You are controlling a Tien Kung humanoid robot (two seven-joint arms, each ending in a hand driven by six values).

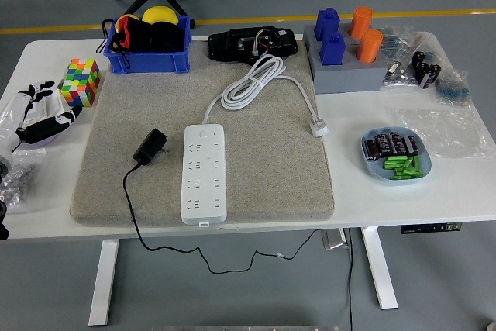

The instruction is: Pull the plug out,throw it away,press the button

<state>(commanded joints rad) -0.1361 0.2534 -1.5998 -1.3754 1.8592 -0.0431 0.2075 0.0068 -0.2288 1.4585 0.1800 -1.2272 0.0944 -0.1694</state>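
Plug (150,147): lies loose on mat (263,184), centre-left, beside power strip (204,172); you judge it already pulled.
Left hand (39,110): far left edge, fingers spread, holding nothing.
Button (203,146): strip's top end, unpressed.

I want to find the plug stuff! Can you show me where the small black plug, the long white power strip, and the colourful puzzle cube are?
small black plug (150,146), head view, middle of its body.
long white power strip (204,172), head view, centre of its socket face.
colourful puzzle cube (82,82), head view, middle of its front face.
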